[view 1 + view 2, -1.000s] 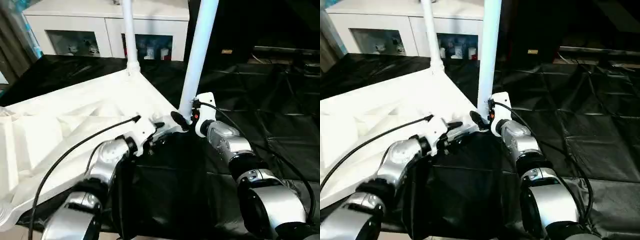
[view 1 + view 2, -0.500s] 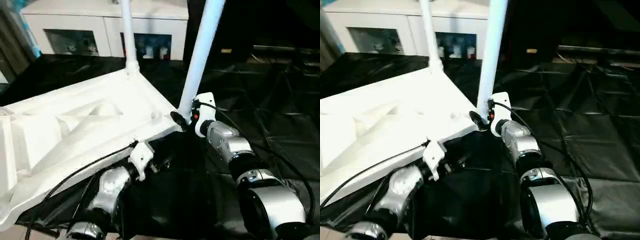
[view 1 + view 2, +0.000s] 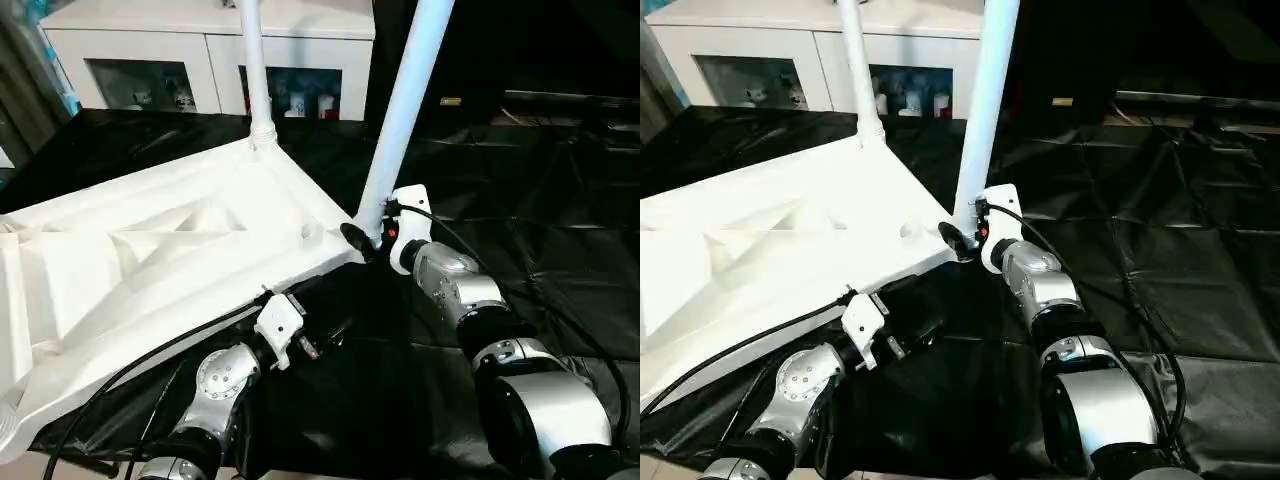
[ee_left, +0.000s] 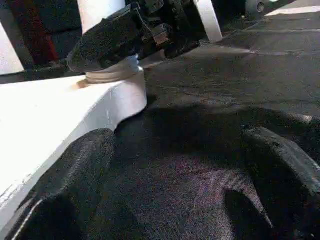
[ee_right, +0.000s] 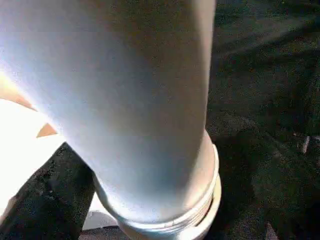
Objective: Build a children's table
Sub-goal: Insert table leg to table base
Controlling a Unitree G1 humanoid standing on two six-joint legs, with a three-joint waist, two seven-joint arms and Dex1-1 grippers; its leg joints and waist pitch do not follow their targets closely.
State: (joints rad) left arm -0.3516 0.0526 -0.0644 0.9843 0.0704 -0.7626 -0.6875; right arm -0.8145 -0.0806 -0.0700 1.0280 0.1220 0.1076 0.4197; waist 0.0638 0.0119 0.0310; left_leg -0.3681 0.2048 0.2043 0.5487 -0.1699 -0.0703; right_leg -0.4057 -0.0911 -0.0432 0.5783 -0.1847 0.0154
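Observation:
The white table top lies upside down and tilted on the black cloth, ribbed underside up. Two white legs stand in its corner sockets, a far one and a near one. My right gripper is open at the near leg's base, just above its socket; the right wrist view has that leg close up. My left gripper sits low beside the top's near edge, open, its two fingers wide apart over bare cloth and holding nothing.
A white cabinet with glass doors stands behind the work table. Wrinkled black cloth covers the table to the right of the legs. Dark equipment lies at the back right.
My left gripper has come off the table top's near corner and drawn back and down toward me. The right gripper stays at the near leg's base.

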